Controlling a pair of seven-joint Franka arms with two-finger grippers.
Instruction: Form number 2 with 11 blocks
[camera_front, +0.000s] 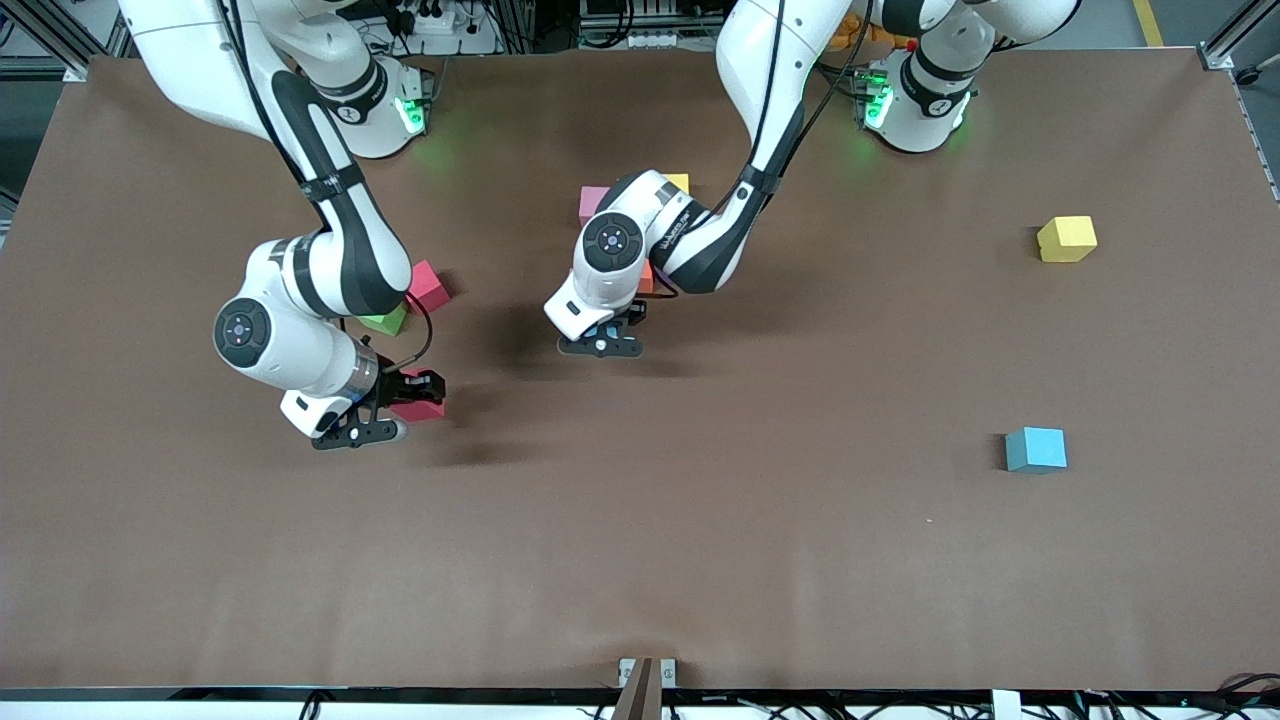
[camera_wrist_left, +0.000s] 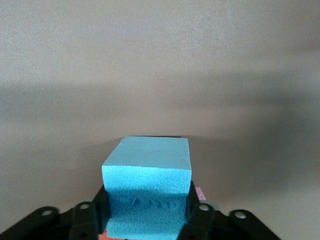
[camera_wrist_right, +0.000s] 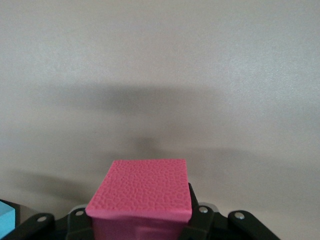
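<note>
My left gripper (camera_front: 604, 338) is opening around a light blue block (camera_wrist_left: 147, 172) over the table's middle, beside an orange block (camera_front: 646, 278) that the arm half hides. My right gripper (camera_front: 412, 398) is shut on a deep pink block (camera_wrist_right: 141, 192), which also shows in the front view (camera_front: 422, 408), toward the right arm's end. A pink block (camera_front: 591, 203) and a yellow block (camera_front: 679, 182) lie near the bases, partly hidden by the left arm. Another deep pink block (camera_front: 430, 285) lies by the right arm's forearm.
A green cube (camera_front: 386, 320) lies under the right arm's wrist next to the deep pink block. A yellow block (camera_front: 1066, 238) and a light blue block (camera_front: 1036, 449) lie apart toward the left arm's end. The brown table mat (camera_front: 760, 520) stretches nearer the front camera.
</note>
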